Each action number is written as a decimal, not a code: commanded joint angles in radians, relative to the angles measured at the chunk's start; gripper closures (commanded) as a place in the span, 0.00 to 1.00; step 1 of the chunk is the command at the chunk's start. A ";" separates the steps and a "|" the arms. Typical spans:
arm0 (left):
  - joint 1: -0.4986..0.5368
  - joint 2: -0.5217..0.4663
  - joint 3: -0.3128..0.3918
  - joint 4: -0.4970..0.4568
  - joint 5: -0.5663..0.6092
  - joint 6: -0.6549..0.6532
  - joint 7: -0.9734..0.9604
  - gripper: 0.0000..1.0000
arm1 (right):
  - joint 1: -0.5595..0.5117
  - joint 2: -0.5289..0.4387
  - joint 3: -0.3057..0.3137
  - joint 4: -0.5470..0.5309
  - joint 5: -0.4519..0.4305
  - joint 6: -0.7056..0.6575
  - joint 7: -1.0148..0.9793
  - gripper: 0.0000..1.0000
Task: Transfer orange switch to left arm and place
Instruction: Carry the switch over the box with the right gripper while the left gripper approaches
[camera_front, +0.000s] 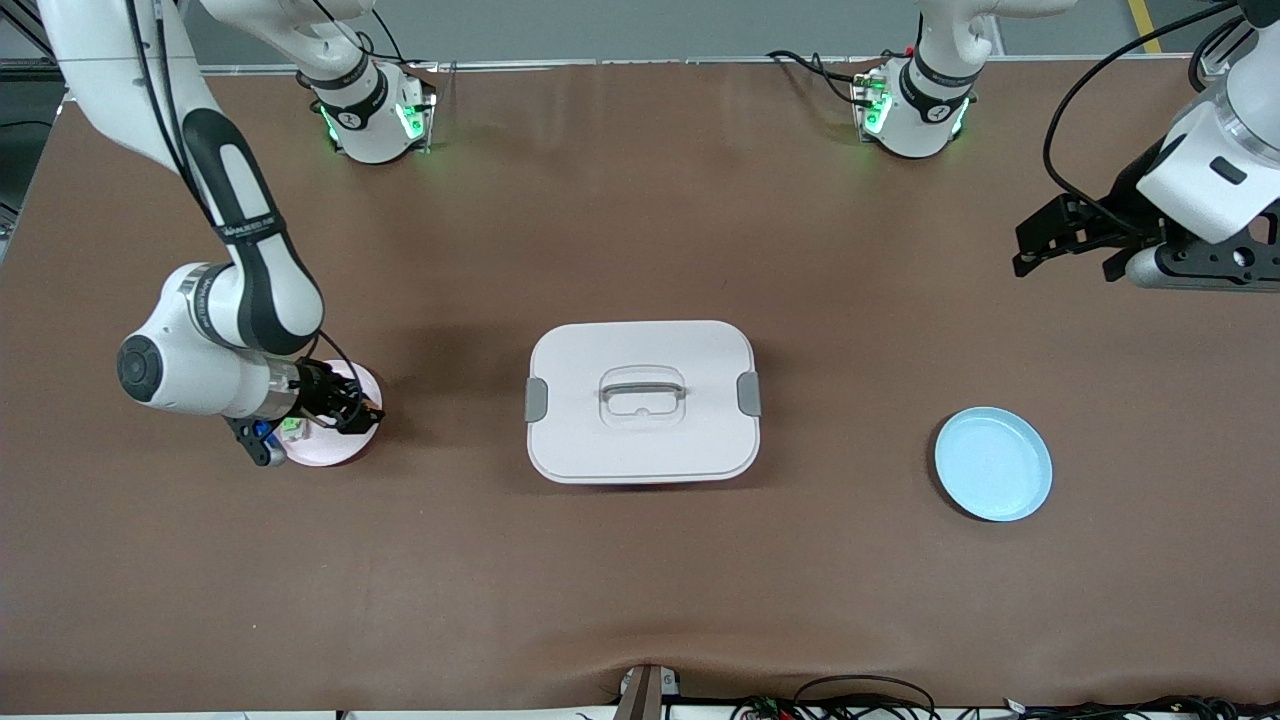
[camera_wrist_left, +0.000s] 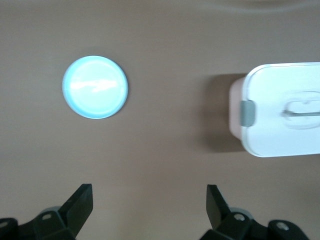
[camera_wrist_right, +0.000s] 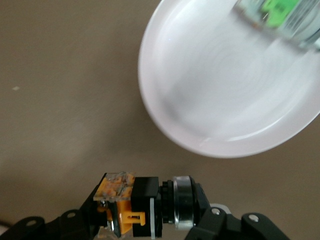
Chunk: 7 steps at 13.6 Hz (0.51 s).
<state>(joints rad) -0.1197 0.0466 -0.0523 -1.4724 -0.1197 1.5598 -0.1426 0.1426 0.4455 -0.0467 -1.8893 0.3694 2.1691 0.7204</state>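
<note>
My right gripper (camera_front: 347, 404) is shut on the orange switch (camera_wrist_right: 134, 205), a black block with an orange centre and a silver ring. It holds the switch low over the rim of a pale plate (camera_front: 335, 455) at the right arm's end of the table. In the right wrist view the fingers (camera_wrist_right: 75, 222) clamp both ends of the switch. The white box (camera_front: 642, 450) with grey latches stands closed at the table's middle. My left gripper (camera_front: 1040, 250) is open and empty, up in the air over the left arm's end of the table, and is moving in toward the table's middle.
A clear switch with a green centre (camera_wrist_right: 280, 15) lies on the pale plate (camera_wrist_right: 225, 100). An empty light blue plate (camera_front: 993, 463) sits toward the left arm's end, nearer the front camera. It also shows in the left wrist view (camera_wrist_left: 95, 86) with the box (camera_wrist_left: 282, 110).
</note>
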 joint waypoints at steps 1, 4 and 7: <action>0.000 0.004 -0.015 0.017 -0.040 0.012 0.012 0.00 | 0.109 -0.005 -0.005 0.073 0.037 -0.020 0.187 1.00; 0.005 0.004 -0.063 0.015 -0.099 0.066 0.011 0.00 | 0.199 0.004 -0.005 0.163 0.075 -0.020 0.357 1.00; 0.005 -0.001 -0.064 0.015 -0.172 0.088 0.009 0.00 | 0.271 0.054 -0.007 0.268 0.094 -0.020 0.500 1.00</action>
<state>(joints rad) -0.1214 0.0466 -0.1154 -1.4694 -0.2541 1.6408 -0.1426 0.3805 0.4506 -0.0418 -1.7075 0.4372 2.1682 1.1444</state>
